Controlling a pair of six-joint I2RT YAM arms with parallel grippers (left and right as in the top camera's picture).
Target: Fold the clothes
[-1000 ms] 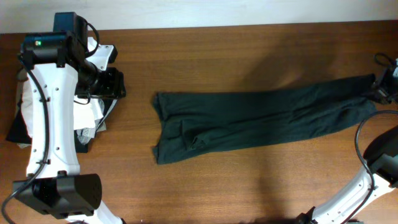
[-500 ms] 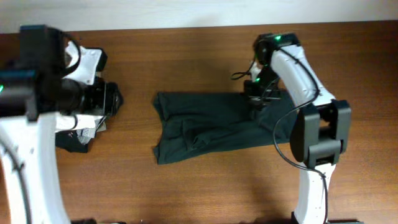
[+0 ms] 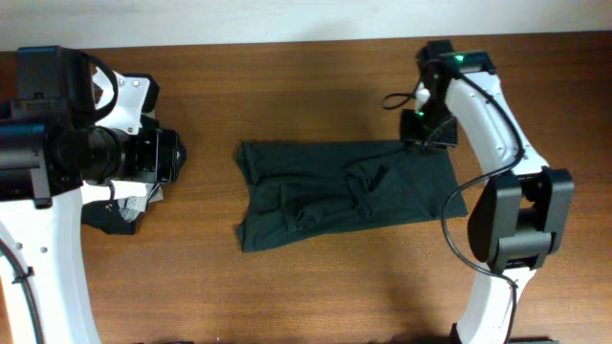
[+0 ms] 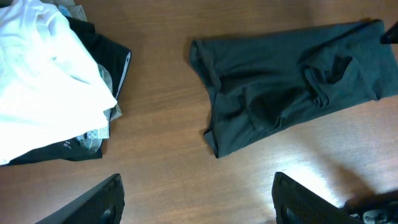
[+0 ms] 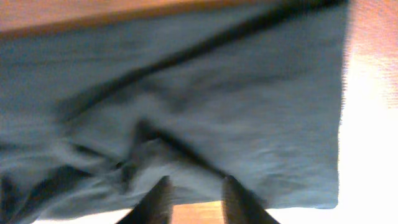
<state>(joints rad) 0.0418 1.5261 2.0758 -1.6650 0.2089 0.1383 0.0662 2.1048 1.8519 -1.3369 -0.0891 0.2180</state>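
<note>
The dark charcoal T-shirt (image 3: 325, 191) lies on the wooden table, folded into a short wide band with wrinkles at its middle. No letters show. It also shows in the left wrist view (image 4: 280, 93) and fills the right wrist view (image 5: 186, 93). My right gripper (image 3: 427, 134) hovers at the shirt's far right corner; its fingers (image 5: 199, 199) are apart, with bare wood between them and nothing held. My left gripper (image 3: 167, 158) is raised at the left, clear of the shirt, with its fingers (image 4: 199, 202) wide open and empty.
A folded white shirt (image 4: 43, 81) lies on stacked grey and black garments (image 4: 109, 59) at the table's left, mostly under my left arm in the overhead view. Bare wood (image 3: 316, 287) lies in front of the T-shirt.
My right gripper carried the shirt's long right end leftward over the body, let it go and drew back to the far right corner. The left arm rose toward the camera.
</note>
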